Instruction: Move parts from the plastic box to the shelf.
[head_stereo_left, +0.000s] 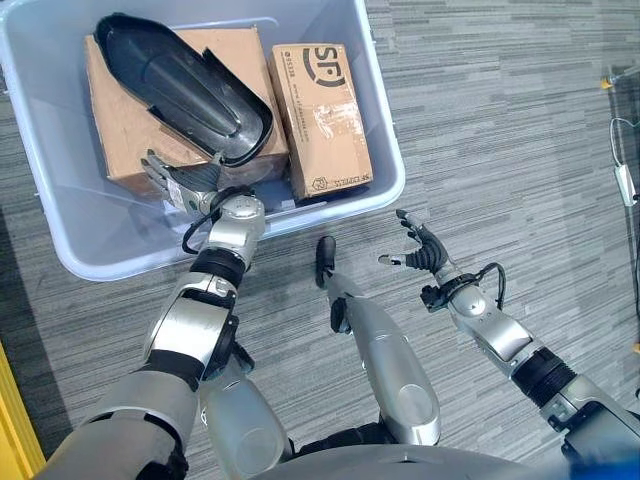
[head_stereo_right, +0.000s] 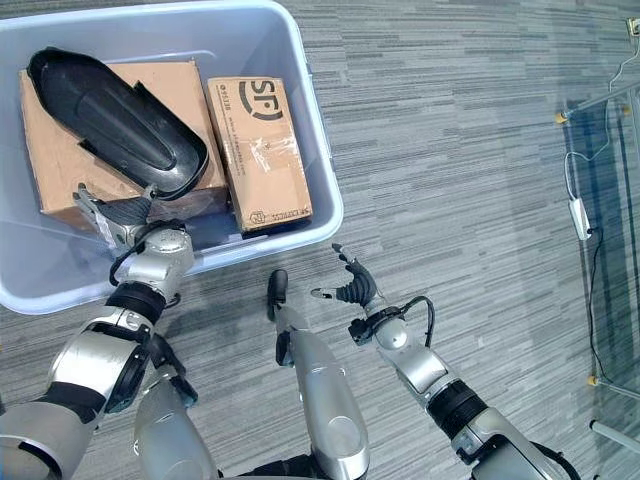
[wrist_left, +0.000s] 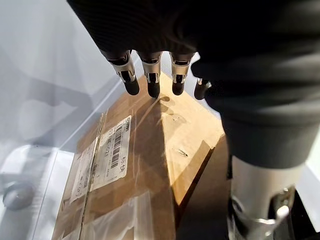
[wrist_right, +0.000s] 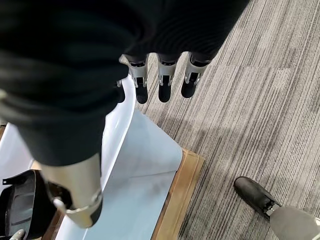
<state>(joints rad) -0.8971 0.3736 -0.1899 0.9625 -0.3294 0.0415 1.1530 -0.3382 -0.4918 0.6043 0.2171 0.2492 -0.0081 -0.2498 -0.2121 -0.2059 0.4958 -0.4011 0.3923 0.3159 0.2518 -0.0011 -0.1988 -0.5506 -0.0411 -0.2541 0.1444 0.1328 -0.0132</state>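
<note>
Reaching into the plastic box (head_stereo_left: 385, 180), the left hand (head_stereo_left: 175, 180) sits at the near edge of the big cardboard box (head_stereo_left: 130, 120), fingers straight and loose, nothing gripped. Box stands on a brown base on grey striped carpet (head_stereo_left: 500, 120). Inside, head view: big cardboard box on robot's left, w/ a black molded part (head_stereo_left: 185, 85) lying across its top, hollow side up; a narrower cardboard box (head_stereo_left: 320, 120) just beside it on the right, flat, printed face up. Left hand is just below the black part's near end; can't tell if touching it. Right hand (head_stereo_left: 420, 250) hovers over carpet outside the box, near its front right corner, fingers spread and relaxed, holding nothing.

Right eye view: same layout. Cable and a metal frame (head_stereo_right: 600, 110) at far right on the floor.

Left wrist view: fingers (wrist_left: 152, 82) straight, dark tips just above a corner of the cardboard box (wrist_left: 150, 150); white barcode label (wrist_left: 112, 150) on its side; pale box wall (wrist_left: 45, 65) behind. No grip.

Right wrist view: fingers (wrist_right: 165, 82) extended over carpet, thumb apart, empty. Past them the box rim (wrist_right: 145, 170), a brown cardboard edge (wrist_right: 180, 195), and the black part (wrist_right: 20, 205) in the corner.
</note>
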